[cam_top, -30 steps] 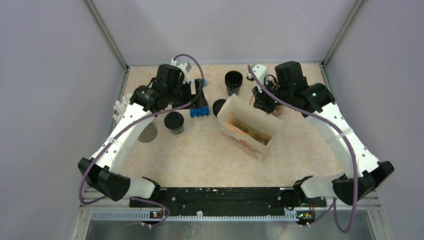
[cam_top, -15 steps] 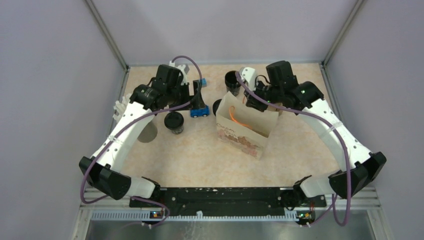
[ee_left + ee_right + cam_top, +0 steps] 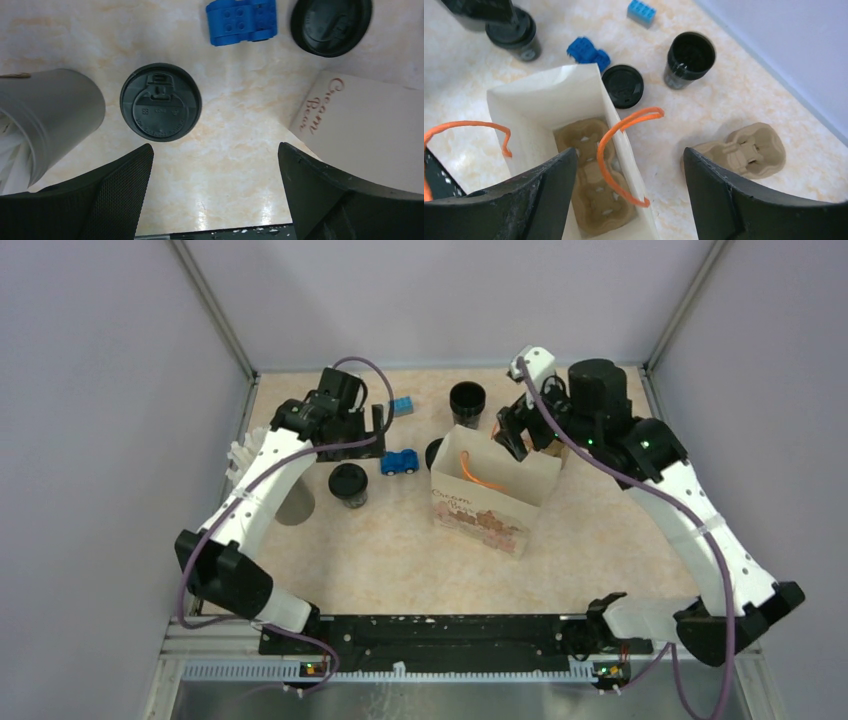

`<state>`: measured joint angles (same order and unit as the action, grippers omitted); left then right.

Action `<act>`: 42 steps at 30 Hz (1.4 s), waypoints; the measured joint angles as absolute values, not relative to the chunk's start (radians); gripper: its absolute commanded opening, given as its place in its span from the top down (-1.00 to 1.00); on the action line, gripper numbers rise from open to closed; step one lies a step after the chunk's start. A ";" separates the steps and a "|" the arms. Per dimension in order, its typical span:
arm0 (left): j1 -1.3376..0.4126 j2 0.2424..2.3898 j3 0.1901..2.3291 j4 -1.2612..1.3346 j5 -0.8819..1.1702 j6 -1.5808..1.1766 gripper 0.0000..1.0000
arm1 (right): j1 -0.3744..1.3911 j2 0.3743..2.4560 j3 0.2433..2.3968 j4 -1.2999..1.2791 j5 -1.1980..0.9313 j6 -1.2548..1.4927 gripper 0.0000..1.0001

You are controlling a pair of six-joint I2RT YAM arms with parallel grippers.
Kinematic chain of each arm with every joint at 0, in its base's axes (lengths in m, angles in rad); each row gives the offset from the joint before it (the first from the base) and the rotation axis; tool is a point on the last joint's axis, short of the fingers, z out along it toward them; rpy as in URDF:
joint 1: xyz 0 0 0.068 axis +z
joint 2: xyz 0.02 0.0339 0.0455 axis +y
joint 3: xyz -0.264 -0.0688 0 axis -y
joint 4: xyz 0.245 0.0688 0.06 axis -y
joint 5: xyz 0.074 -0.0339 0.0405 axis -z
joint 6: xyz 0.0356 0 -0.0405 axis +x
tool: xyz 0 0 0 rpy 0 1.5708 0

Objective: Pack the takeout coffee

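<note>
The left arm runs from its base up the left side of the table, elbow bent outward and wrist turned down, so the left gripper [image 3: 214, 150] faces the marbled beige tabletop [image 3: 240, 125]. Its fingers [image 3: 115, 195] stand wide apart with nothing between them. Just beyond their tips, untouched, stands the small black lidded disposable cup [image 3: 161, 108], beside a taller grey cup [image 3: 50, 115].

The right arm arches in from the right, its wrist tipped down over the white paper bag [image 3: 485, 510]. The right gripper [image 3: 629, 155] is unclenched, jaws spread, and an orange cord handle [image 3: 600, 152] loops loose between them. A brown pulp carrier [image 3: 591, 187] lies inside the bag. Beyond the bag stands an open black ridged cup [image 3: 689, 57], with a flat black disc lid [image 3: 623, 86] lying nearer the bag.
</note>
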<state>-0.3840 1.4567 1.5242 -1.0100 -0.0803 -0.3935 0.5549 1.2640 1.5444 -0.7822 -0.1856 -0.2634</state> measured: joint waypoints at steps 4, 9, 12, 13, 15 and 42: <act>-0.377 1.524 1.518 -1.016 -0.150 -0.363 -0.97 | 0.555 1.168 1.525 -0.741 -0.121 -0.186 -0.54; -0.364 1.594 1.518 -1.022 -0.221 -0.311 -0.97 | 0.554 1.090 1.511 -0.719 -0.067 -0.128 -0.54; -0.352 1.615 1.518 -1.025 -0.250 -0.289 -0.97 | 0.554 1.064 1.511 -0.717 -0.047 -0.119 -0.54; -0.346 1.618 1.515 -1.024 -0.255 -0.284 -0.97 | 0.554 1.060 1.512 -0.717 -0.043 -0.119 -0.54; -0.334 1.619 1.505 -1.024 -0.257 -0.275 -0.97 | 0.554 1.052 1.512 -0.717 -0.034 -0.119 -0.54; -0.302 1.701 1.436 -1.035 -0.051 -0.211 -0.37 | 0.554 1.048 1.512 -0.714 -0.028 -0.173 -0.53</act>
<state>-0.3019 1.7012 1.4364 -1.0348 -0.0509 -0.2108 0.5545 1.0481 1.5124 -0.7139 -0.0280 -0.1726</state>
